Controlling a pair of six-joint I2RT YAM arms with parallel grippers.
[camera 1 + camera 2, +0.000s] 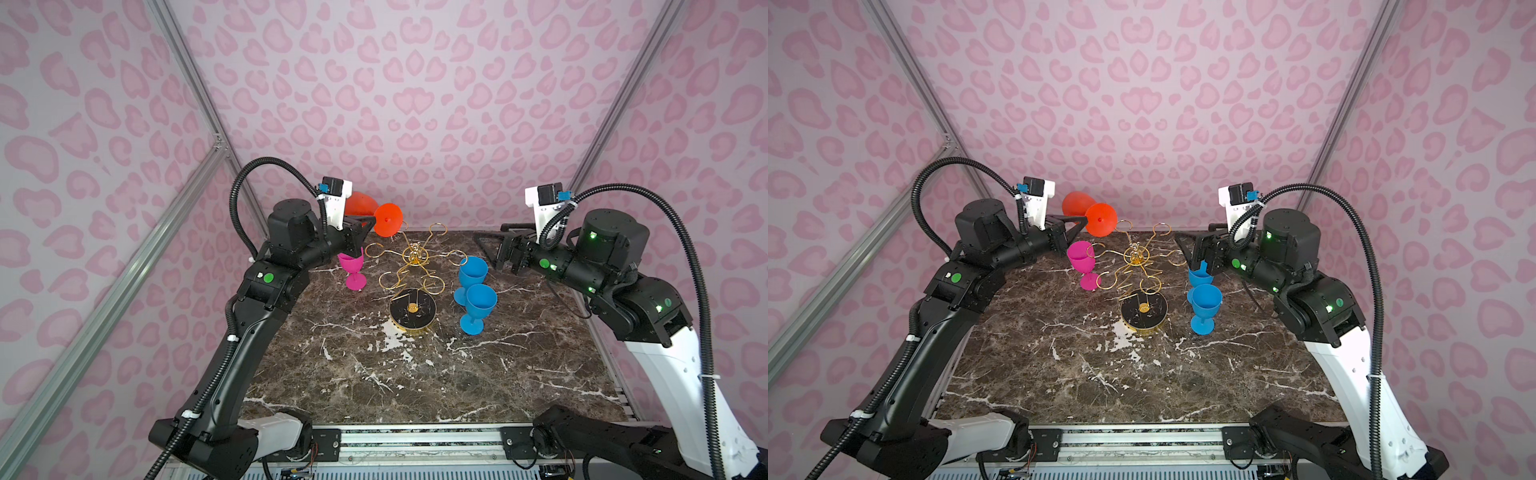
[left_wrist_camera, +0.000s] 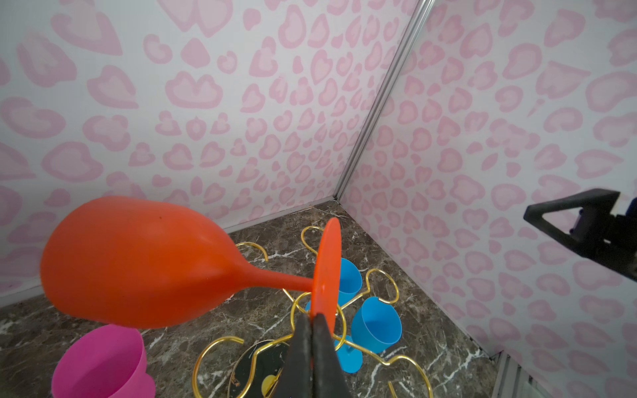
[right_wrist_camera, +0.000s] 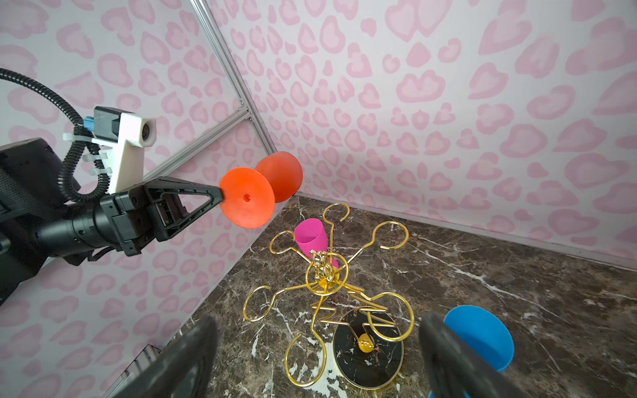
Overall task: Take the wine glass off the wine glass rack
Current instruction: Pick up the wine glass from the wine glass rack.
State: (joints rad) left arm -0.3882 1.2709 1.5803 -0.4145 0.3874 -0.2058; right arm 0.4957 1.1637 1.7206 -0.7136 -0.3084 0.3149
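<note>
Looking in from the console: dark brown marble tabletop [image 1: 374, 374], white veins across it, and white patches near the rack base. Walls [image 1: 415, 104] on three sides carry a pale pink heart-spot print, and bare aluminium posts [image 1: 199, 95] run up the corners. The wine glass rack [image 1: 415, 254] stands mid-table toward the back, gold loops spread above its round black base. The orange wine glass [image 2: 138, 262] is off the rack and in the air over the far left corner. It lies sideways, bowl toward the wall and foot toward the rack. My left gripper [image 3: 218, 195] is pinched tight on the rim of its foot. My right gripper [image 3: 317, 322] hangs with its jaws wide apart, gripping nothing, at the rack's right. A pink glass [image 1: 352, 266] stands upright left of the rack; two blue glasses [image 1: 481, 301] stand upright to its right, close together.
</note>
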